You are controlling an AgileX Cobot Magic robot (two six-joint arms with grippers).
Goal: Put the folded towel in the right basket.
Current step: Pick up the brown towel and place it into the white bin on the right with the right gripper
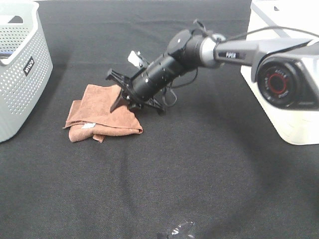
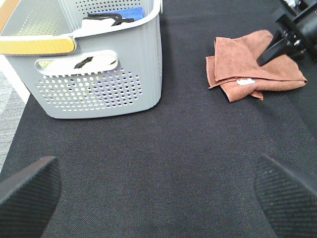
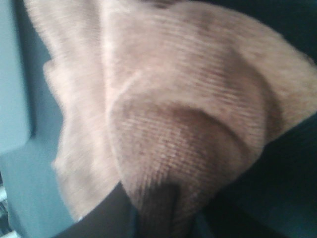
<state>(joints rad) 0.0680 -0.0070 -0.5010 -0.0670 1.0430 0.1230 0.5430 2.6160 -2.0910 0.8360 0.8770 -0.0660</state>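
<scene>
Around 9 o'clock on the table (image 1: 209,169), the folded towel (image 1: 99,117) is lying flat, my right gripper (image 1: 123,103) pressing its 2 o'clock edge; can't tell if it's clamping. I'm guessing light, floppy cloth, so I'm planning on pinching all layers. My left gripper (image 2: 158,196) is idling, spread apart.

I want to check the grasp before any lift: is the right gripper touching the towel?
Touching. The left wrist view shows a finger of the right gripper pressed into the towel.
</scene>
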